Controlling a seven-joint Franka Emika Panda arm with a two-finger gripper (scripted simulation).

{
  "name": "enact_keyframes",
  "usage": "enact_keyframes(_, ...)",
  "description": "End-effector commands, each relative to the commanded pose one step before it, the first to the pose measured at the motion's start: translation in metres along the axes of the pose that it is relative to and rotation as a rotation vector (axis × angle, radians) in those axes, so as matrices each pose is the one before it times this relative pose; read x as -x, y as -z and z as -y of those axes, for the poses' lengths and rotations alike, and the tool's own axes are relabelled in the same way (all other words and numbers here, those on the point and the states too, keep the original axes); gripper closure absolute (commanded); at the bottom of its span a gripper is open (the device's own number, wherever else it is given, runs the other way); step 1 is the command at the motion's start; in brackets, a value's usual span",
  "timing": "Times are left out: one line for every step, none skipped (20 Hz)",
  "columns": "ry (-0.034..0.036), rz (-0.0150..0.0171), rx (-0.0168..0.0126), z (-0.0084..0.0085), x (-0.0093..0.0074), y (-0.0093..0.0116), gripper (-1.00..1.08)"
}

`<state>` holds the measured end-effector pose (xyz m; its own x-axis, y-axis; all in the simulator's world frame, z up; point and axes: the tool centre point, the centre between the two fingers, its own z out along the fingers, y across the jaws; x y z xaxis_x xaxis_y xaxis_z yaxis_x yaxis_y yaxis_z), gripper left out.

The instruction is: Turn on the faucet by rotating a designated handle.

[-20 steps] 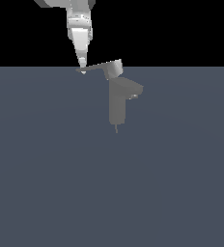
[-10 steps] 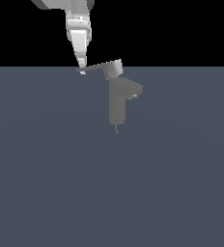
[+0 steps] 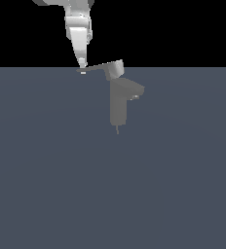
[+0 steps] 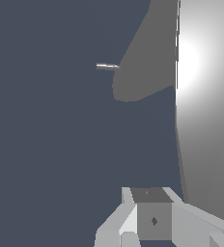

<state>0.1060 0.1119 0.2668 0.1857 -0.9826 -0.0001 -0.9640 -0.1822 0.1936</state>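
The grey faucet (image 3: 118, 104) stands upright on the dark floor, its short spout (image 3: 136, 91) angled toward the exterior view's right. On top, the handle (image 3: 98, 67) is a thin flat blade running from a lighter cylindrical cap (image 3: 116, 69) out to the exterior view's left. My gripper (image 3: 82, 64) comes down from above, shut with nothing in it, its tip touching the blade's far end. In the wrist view the handle (image 4: 203, 96) fills one side as a broad pale surface beside my gripper (image 4: 150, 194), with the faucet (image 4: 143, 62) dark behind it.
The flat dark blue-grey floor (image 3: 61, 170) stretches all around the faucet. My white arm (image 3: 78, 24) descends from the top of the exterior view. Nothing else shows.
My gripper has shifted slightly up and toward the exterior view's left at the blade's end. The blade has turned a little with it; the column has not moved.
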Motion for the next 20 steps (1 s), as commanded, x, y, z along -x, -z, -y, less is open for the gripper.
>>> enact_keyframes(-0.00096,-0.00012,0.00325,-0.0063,-0.00037,0.00001,1.08)
enact_keyframes(0.0,0.0,0.0,-0.002,0.00008,-0.00001,1.08)
enact_keyframes(0.0,0.0,0.0,-0.00202,0.00008,-0.00001,1.08)
enact_keyframes(0.0,0.0,0.0,-0.00204,0.00008,-0.00001,1.08)
enact_keyframes(0.0,0.0,0.0,-0.00206,0.00008,-0.00001,1.08)
enact_keyframes(0.0,0.0,0.0,-0.00208,0.00008,-0.00001,1.08)
enact_keyframes(0.0,0.0,0.0,-0.00209,0.00008,-0.00001,1.08)
enact_keyframes(0.0,0.0,0.0,-0.00211,0.00008,-0.00001,1.08)
enact_keyframes(0.0,0.0,0.0,-0.00213,0.00008,-0.00001,1.08)
enact_keyframes(0.0,0.0,0.0,-0.00215,0.00008,-0.00001,1.08)
enact_keyframes(0.0,0.0,0.0,-0.00216,0.00008,-0.00001,1.08)
enact_keyframes(0.0,0.0,0.0,-0.00218,0.00008,-0.00001,1.08)
enact_keyframes(0.0,0.0,0.0,-0.0022,0.00008,-0.00001,1.08)
enact_keyframes(0.0,0.0,0.0,-0.00221,0.00009,-0.00001,1.08)
enact_keyframes(0.0,0.0,0.0,-0.00223,0.00009,-0.00001,1.08)
enact_keyframes(0.0,0.0,0.0,-0.00224,0.00009,-0.00001,1.08)
enact_keyframes(0.0,0.0,0.0,-0.00226,0.00009,-0.00001,1.08)
enact_keyframes(0.0,0.0,0.0,-0.00227,0.00009,-0.00001,1.08)
enact_keyframes(0.0,0.0,0.0,-0.00229,0.00009,-0.00001,1.08)
enact_keyframes(-0.0006,0.00011,-0.00031,-0.00243,-0.0003,0.00017,1.08)
